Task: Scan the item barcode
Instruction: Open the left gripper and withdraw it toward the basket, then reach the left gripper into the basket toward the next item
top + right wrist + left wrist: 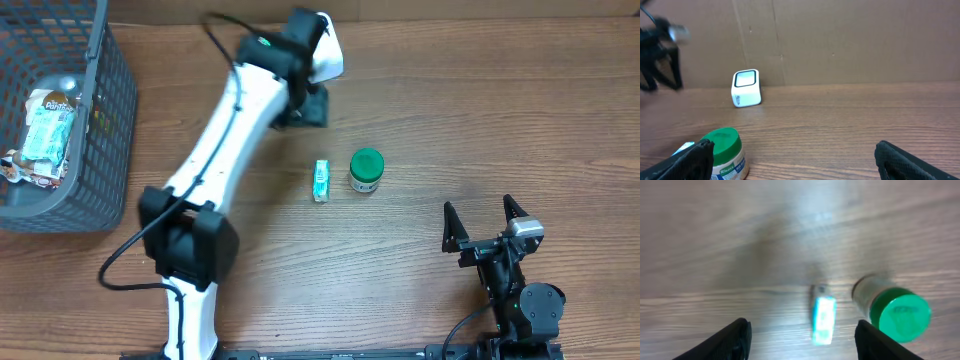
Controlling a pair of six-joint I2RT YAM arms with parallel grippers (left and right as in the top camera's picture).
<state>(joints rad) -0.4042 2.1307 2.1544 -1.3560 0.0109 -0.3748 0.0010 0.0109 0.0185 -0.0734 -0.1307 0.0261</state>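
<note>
Items: one green-lidded jar [366, 170] beside one teal packet [320, 181], plus one white scanner [746, 88]. Left gripper [802, 327] is part open and right gripper [478, 208] gapes wide, both holding nothing.

One green-lidded jar [366, 170], one small packet [321, 181], one white scanner [746, 88], one wire basket [110, 120].

The left arm [220, 130] is stretched toward the far side, left gripper [802, 330] part open; the right gripper [478, 210] is seen near right, jaws wide.
</note>
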